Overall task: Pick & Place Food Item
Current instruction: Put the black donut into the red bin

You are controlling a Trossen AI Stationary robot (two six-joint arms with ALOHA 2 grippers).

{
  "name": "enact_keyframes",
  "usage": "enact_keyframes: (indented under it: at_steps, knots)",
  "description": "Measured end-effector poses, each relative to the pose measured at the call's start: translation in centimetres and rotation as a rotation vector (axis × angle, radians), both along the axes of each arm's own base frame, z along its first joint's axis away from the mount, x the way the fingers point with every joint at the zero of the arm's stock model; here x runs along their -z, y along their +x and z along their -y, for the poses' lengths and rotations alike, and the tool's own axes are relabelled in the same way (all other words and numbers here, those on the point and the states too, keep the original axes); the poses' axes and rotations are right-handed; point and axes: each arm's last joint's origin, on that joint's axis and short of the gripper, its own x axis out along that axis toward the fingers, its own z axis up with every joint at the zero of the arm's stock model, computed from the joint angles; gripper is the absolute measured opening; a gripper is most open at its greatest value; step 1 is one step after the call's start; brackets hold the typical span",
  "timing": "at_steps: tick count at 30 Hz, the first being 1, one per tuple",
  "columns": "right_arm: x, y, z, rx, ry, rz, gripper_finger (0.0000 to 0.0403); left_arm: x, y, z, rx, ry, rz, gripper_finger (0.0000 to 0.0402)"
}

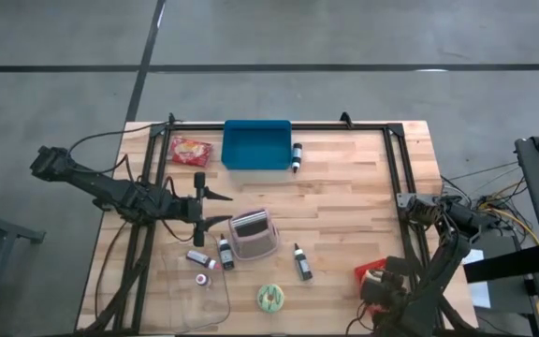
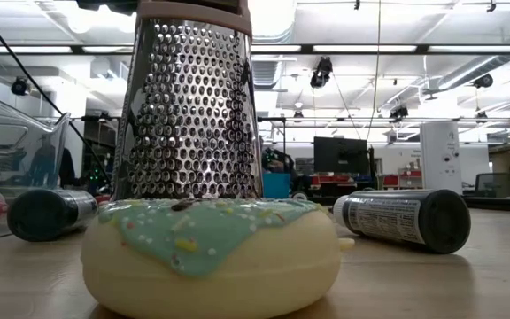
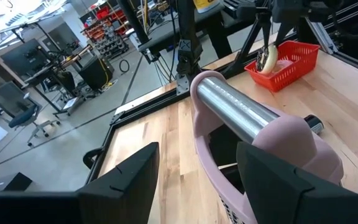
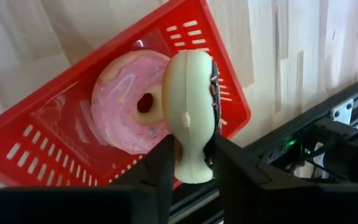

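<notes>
My right gripper (image 4: 191,165) is shut on a cream donut with dark frosting (image 4: 190,106), over a red basket (image 4: 225,74) at the table's near right corner. A pink-frosted donut (image 4: 120,112) lies in the basket. My left gripper (image 1: 215,208) is open and empty, just left of a metal grater with a pink frame (image 1: 252,234) at the table's middle. A green-frosted donut (image 1: 271,298) lies flat on the table near the front edge and fills the low view (image 2: 211,252). My right gripper pinches the cream donut between its two fingers, one on the plain face (image 4: 178,146) and one on the dark frosted face (image 4: 212,134), at the part of the ring nearest the wrist. The fingers point down from above. The donut stands on edge over the basket; whether it touches the pink donut I cannot tell.
A blue bin (image 1: 257,143) and a red snack bag (image 1: 191,148) sit at the far edge. Several small dark bottles (image 1: 302,263) lie around the grater. A clear container (image 1: 195,276) stands at the near left. Black frame rails (image 1: 396,168) run along the table's sides.
</notes>
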Motion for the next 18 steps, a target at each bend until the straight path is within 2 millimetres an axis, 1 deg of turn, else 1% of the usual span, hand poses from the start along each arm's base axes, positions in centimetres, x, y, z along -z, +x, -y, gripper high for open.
enact_keyframes:
  at_steps: [5,9,12,18]
  knots:
    - [0.0,0.0,0.0,0.016,0.012,-0.015,0.0157,0.0,0.0,0.0,0.003,0.015,-0.001,0.0218]
    - [0.0,-0.1,-0.1,0.059,0.037,-0.044,0.0193,0.0,0.0,0.0,0.003,0.015,-0.001,0.0218]
    - [-0.1,0.0,-0.5,0.070,0.087,-0.055,0.0212,0.0,0.0,0.0,0.003,0.018,-0.002,0.0218]
    - [-1.3,0.5,-1.4,0.072,0.161,-0.008,0.0241,0.0,0.0,0.0,-0.003,0.024,-0.001,0.0218]
